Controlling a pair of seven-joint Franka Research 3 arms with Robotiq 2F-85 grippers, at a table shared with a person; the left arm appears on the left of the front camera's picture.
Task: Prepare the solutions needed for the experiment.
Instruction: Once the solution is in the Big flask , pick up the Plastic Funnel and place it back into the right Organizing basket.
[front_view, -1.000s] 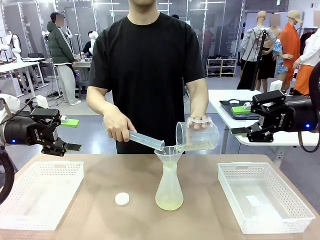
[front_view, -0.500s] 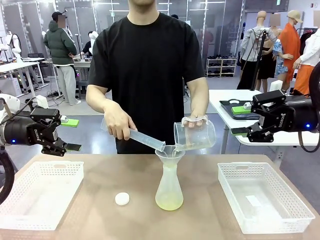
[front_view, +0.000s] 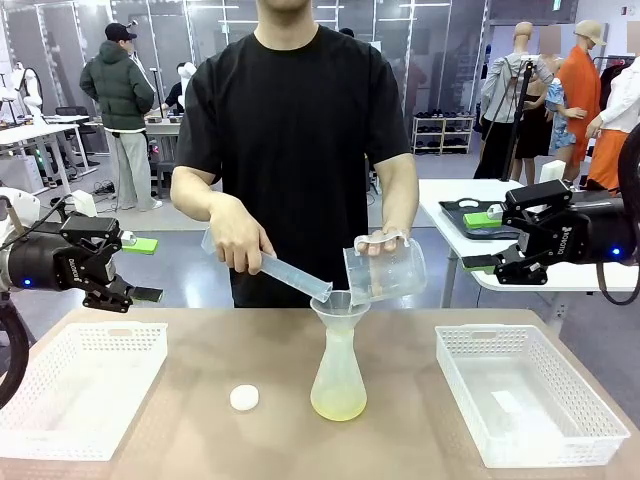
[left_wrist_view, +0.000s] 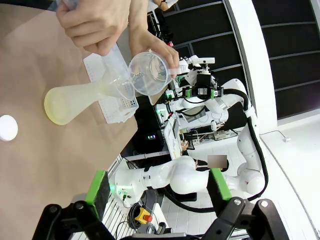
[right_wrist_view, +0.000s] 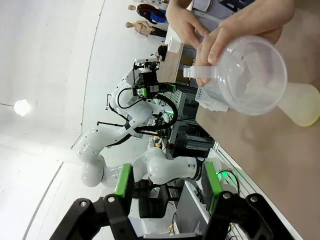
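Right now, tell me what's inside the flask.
Shallow pale yellow liquid lies at the flask's bottom. A funnel sits in its neck; the frosted wall hides how far its stem reaches.

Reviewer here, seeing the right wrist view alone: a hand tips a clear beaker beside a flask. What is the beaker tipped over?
Observer: A funnel seated in the neck of the flask.
Operator: Is the other hand busy?
Observer: Yes, the other hand tilts a measuring cylinder into the same funnel.
Operator: Anything loose nearby?
Observer: A white cap lies to the robot's left of the flask, apart from it.
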